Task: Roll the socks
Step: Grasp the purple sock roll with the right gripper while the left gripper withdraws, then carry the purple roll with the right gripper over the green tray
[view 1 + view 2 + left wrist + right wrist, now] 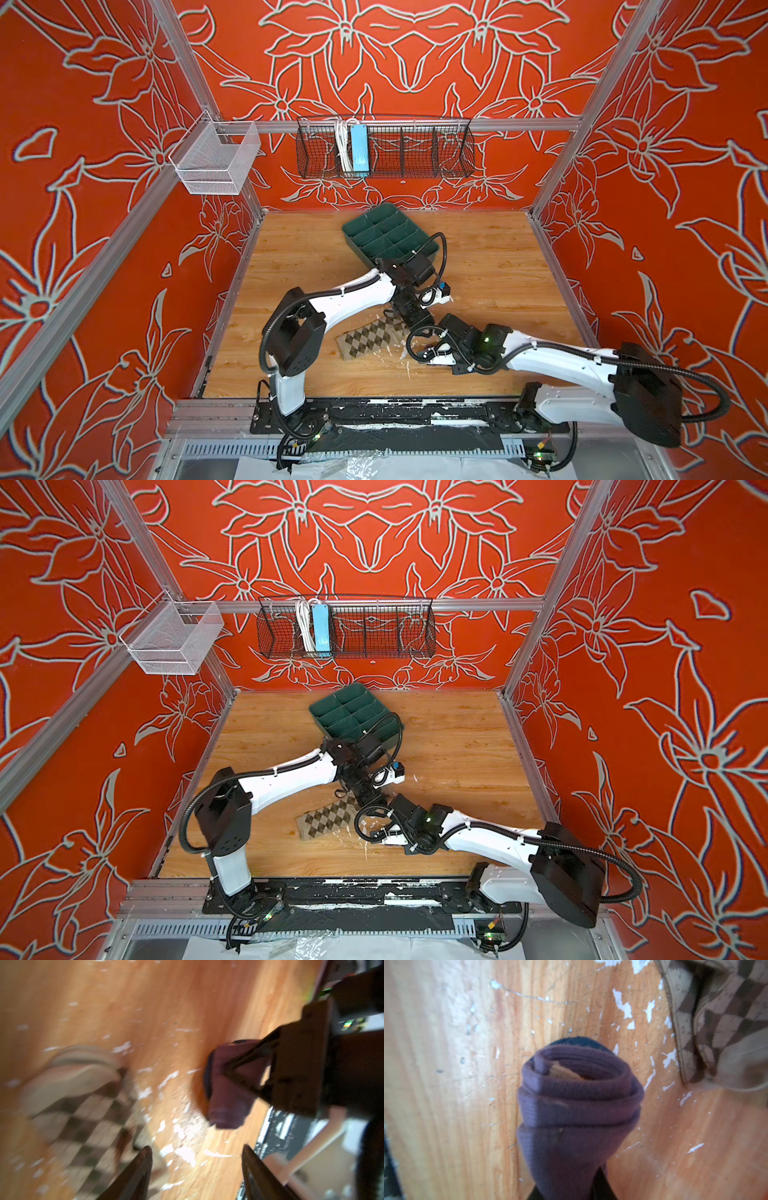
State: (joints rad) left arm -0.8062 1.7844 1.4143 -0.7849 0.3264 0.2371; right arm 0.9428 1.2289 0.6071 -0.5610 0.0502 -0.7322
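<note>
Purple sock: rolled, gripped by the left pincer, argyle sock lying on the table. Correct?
Wrong arm. The right pincer grips the purple sock; the left wrist view shows that, with the left pincer open and empty. The rest holds: the sock is rolled, and the argyle sock lies on the table.

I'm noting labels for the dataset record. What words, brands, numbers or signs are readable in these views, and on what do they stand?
No text can be read in any view.
The blue power strip in the black wire basket shows no legible marking at this size.
The argyle sock, the rolled purple sock and the green divided tray show no print.
The left wrist view is too blurred to tell.
</note>
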